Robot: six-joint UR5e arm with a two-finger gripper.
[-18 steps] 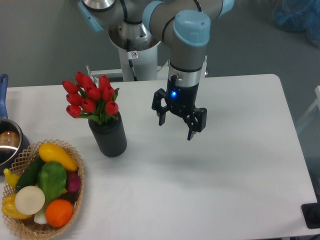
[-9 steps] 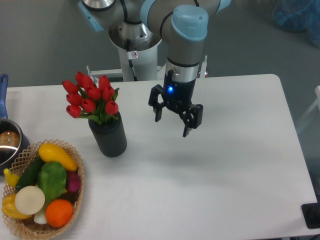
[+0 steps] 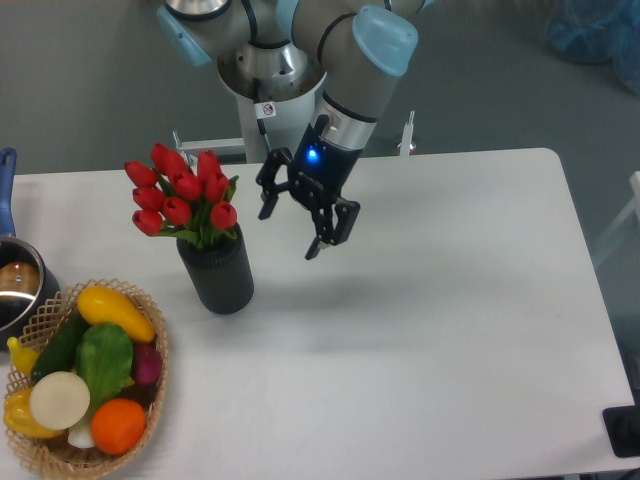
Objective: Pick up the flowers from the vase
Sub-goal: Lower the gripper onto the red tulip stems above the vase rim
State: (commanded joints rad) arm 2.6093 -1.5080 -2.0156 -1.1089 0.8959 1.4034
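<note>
The flowers [image 3: 182,196], a bunch of red tulip buds with green leaves, stand in the black ribbed vase [image 3: 217,273] at the left of the white table. My gripper [image 3: 290,230] hangs in the air to the right of the bouquet, tilted, roughly level with the buds. Its two black fingers are spread wide, one fingertip [image 3: 266,208] nearer the flowers and the other lower and to the right. Nothing is between them, and a gap separates the gripper from the flowers.
A wicker basket [image 3: 150,420] of fruit and vegetables sits at the front left corner. A metal pot [image 3: 20,290] with a blue handle is at the left edge. The robot's base [image 3: 268,110] stands behind the table.
The gripper has moved left toward the flowers, tilting as it went. It stays open. The flowers and vase have not moved.
</note>
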